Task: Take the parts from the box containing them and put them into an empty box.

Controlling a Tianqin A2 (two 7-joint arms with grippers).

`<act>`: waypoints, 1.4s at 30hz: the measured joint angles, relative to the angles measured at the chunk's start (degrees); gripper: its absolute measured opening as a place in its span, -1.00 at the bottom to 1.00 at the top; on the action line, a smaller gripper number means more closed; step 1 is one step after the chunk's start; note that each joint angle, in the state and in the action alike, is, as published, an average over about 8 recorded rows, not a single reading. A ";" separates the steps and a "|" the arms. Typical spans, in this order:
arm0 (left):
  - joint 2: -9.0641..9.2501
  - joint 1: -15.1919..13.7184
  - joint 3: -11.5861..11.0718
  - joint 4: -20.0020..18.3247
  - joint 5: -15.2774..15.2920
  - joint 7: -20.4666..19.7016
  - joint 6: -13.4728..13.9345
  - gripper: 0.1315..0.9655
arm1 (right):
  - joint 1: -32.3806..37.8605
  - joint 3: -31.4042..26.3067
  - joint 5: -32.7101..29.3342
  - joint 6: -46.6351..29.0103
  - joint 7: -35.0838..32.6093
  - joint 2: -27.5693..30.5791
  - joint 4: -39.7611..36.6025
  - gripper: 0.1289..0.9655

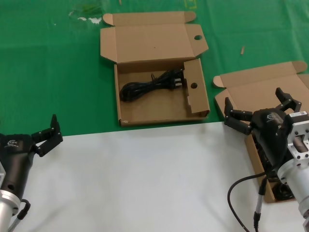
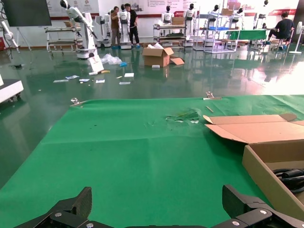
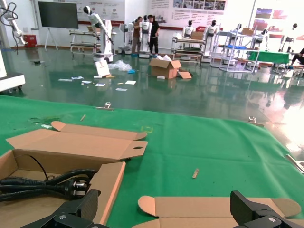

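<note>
While one looped black power cord (image 1: pixel 150 85) lies inside the shallow brown cardboard box with punched round holes (image 1: pixel 161 109) on the green cloth (image 1: pixel 53 72), broad bare cloth spreads to its left. The right gripper (image 1: pixel 260 109) hangs with jaws spread over the open lid of the plain-lidded brown cardboard box (image 1: pixel 256 87), where more dark cord shows beneath the arm. The left gripper (image 1: pixel 50 134), jaws apart, hovers over the white tabletop's (image 1: pixel 145 183) far edge.

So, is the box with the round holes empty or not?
Not empty: one black cord lies inside the box with round holes, whose lid stands open.
</note>
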 joint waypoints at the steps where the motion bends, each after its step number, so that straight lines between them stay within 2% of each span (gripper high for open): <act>1: 0.00 0.00 0.00 0.00 0.00 0.00 0.00 1.00 | 0.00 0.00 0.00 0.00 0.00 0.00 0.00 1.00; 42: 0.00 0.00 0.00 0.00 0.00 0.00 0.00 1.00 | 0.00 0.00 0.00 0.00 0.00 0.00 0.00 1.00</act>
